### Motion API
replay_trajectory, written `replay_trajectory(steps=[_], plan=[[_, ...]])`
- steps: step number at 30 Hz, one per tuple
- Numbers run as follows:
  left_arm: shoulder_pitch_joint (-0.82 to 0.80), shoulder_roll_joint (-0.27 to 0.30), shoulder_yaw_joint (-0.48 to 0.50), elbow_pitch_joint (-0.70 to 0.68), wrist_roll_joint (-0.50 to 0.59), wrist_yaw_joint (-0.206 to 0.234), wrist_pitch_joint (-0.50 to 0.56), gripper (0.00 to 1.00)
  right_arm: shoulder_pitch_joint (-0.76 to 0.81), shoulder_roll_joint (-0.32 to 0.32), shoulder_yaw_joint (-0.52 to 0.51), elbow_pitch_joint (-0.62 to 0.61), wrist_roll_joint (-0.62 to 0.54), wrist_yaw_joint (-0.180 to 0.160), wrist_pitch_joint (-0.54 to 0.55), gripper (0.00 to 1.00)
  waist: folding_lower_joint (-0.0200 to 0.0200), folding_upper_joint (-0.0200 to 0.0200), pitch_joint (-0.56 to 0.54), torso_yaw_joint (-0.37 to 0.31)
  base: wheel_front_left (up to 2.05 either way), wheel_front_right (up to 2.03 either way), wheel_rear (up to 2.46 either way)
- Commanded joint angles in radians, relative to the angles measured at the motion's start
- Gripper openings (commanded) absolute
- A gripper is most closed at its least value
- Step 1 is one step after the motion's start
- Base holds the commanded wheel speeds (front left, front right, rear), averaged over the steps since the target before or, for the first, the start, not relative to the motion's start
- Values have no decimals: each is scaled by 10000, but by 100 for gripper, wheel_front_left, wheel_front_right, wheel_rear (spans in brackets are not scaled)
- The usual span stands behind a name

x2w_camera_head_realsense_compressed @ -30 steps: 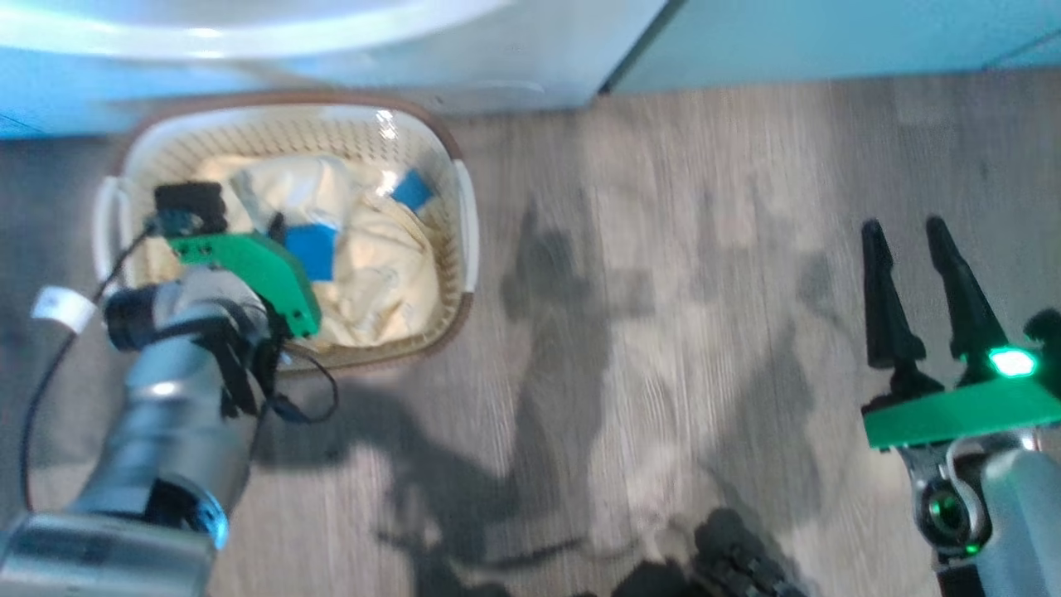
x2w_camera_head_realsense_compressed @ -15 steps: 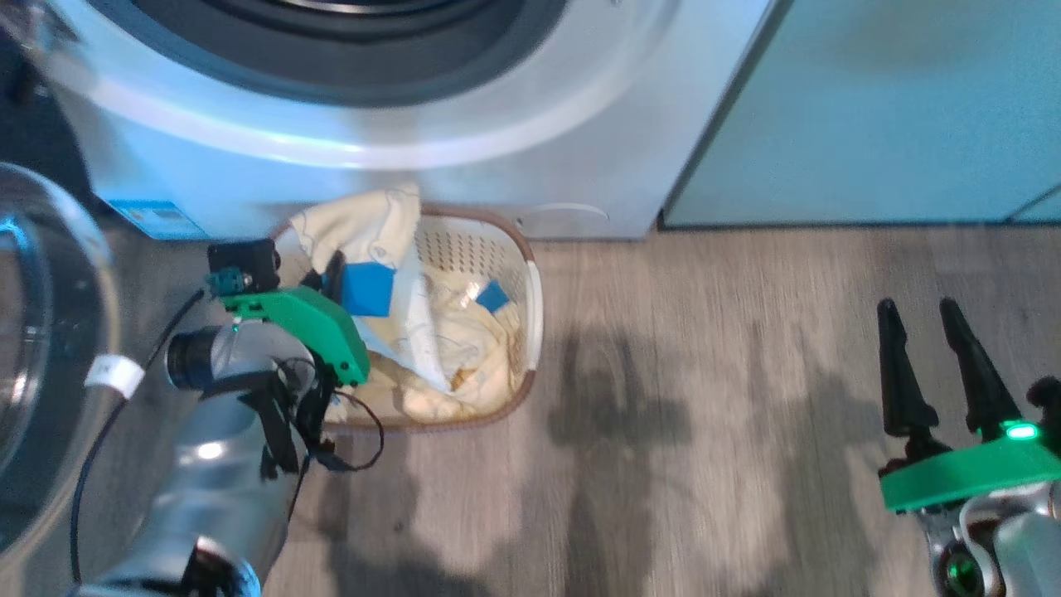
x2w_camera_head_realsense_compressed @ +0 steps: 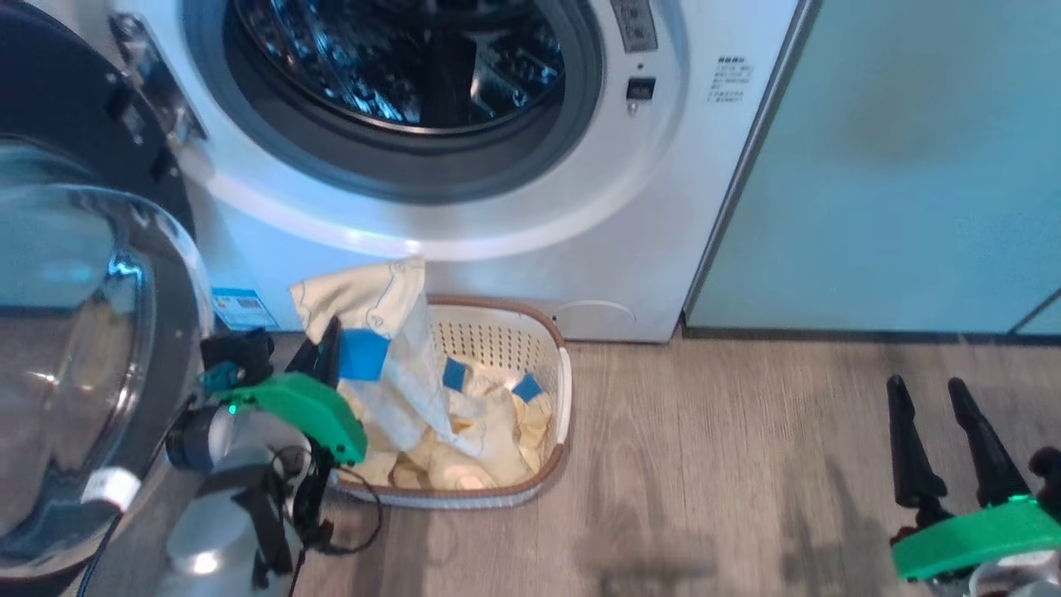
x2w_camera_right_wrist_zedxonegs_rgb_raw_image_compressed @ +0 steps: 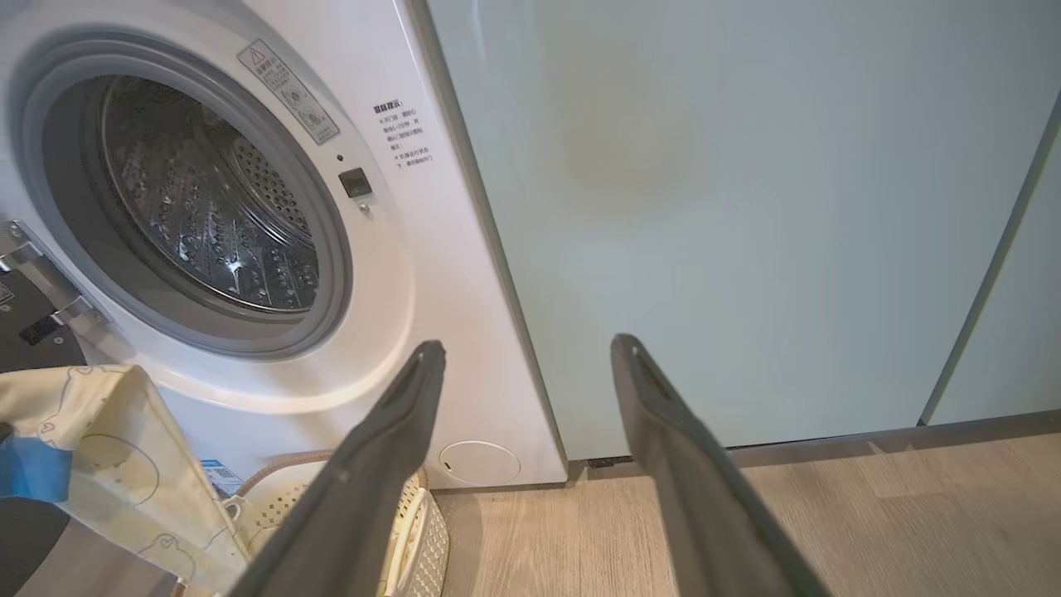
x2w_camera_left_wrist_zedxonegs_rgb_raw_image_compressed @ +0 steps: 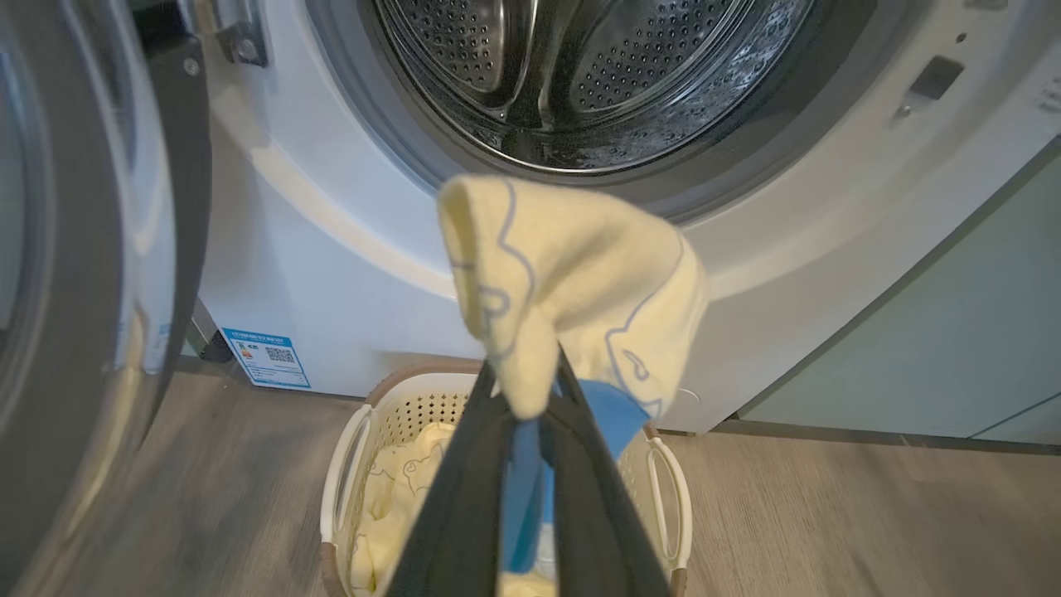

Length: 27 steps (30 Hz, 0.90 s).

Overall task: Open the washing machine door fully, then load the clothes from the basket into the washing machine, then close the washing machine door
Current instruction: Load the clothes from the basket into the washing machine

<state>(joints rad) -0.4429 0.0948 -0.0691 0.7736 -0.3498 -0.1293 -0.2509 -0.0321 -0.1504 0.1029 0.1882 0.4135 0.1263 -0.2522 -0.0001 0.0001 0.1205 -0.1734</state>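
Note:
The white washing machine (x2w_camera_head_realsense_compressed: pixel 514 224) stands with its steel drum (x2w_camera_head_realsense_compressed: pixel 414 50) exposed. Its door (x2w_camera_head_realsense_compressed: pixel 75 356), black-rimmed with a glass bowl, is swung open at the left. The cream basket (x2w_camera_head_realsense_compressed: pixel 497 332) sits on the floor just below the drum opening. My left gripper (x2w_camera_head_realsense_compressed: pixel 327 348) is shut on a pale yellow cloth piece (x2w_camera_head_realsense_compressed: pixel 373 307) with a blue part, held above the basket's left side. In the left wrist view the cloth (x2w_camera_left_wrist_zedxonegs_rgb_raw_image_compressed: pixel 580 274) drapes over my left gripper (x2w_camera_left_wrist_zedxonegs_rgb_raw_image_compressed: pixel 530 390), below the drum. More clothes (x2w_camera_head_realsense_compressed: pixel 489 423) lie in the basket. My right gripper (x2w_camera_head_realsense_compressed: pixel 927 383) is open over the floor at the right.
A pale teal cabinet (x2w_camera_head_realsense_compressed: pixel 895 166) adjoins the washer on the right. Wood floor (x2w_camera_head_realsense_compressed: pixel 729 481) stretches between the basket and my right gripper. A blue sticker (x2w_camera_head_realsense_compressed: pixel 240 308) sits low on the washer front, beside the open door.
The head camera has tilted up, bringing the drum and door into view. My left gripper has lifted a cloth piece up out of the basket. The right gripper stays open.

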Motion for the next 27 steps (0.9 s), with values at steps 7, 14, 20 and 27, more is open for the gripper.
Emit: replay_trajectory(steps=[7,14,20,27], plan=[[668,234,669,-1482,238,47,-108,0,261,-230,104,-187,38,44,-95,100,1,-1,-787,94,0,0,0],[1363,194,919,-2718,347,95,-108,0,517,-285,127,-217,69,44,-95,100,1,-1,-1080,65,0,0,0],[1752,178,1030,-3441,214,127,-108,0,595,-292,81,-243,96,44,-95,100,1,-1,-1137,-32,0,0,0],[1950,158,966,-4080,122,196,1,0,627,-214,51,-258,85,44,-95,100,1,-1,-1108,-38,0,0,0]])
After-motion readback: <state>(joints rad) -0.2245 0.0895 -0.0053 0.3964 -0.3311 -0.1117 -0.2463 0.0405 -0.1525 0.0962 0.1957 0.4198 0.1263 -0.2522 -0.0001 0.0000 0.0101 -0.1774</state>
